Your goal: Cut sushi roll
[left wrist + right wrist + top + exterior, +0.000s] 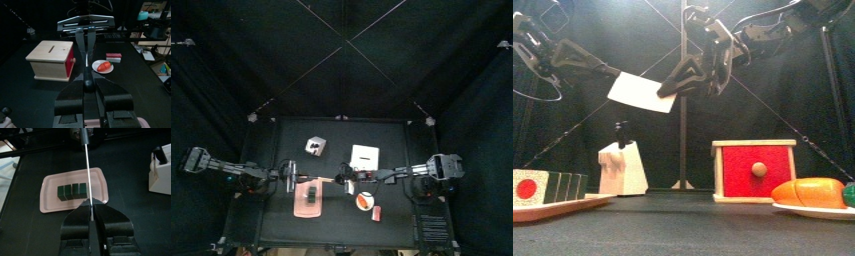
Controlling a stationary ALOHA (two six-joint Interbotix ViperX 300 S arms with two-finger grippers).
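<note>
On the table's left, the sushi roll (72, 191) lies lengthwise across its pink tray (48, 198), already in segments. The left gripper (85, 90) is clamped on the knife's black handle. The right gripper (89, 208) pinches the knife (87, 163), which hangs off to one side, crosswise to the roll's long axis

left gripper (85, 86) closed on knife (81, 50); wooden box (52, 61) | plate (103, 67)

The black table (331, 228) carries a pink tray (48, 198), wooden box (50, 61) and plate (101, 70).
</note>
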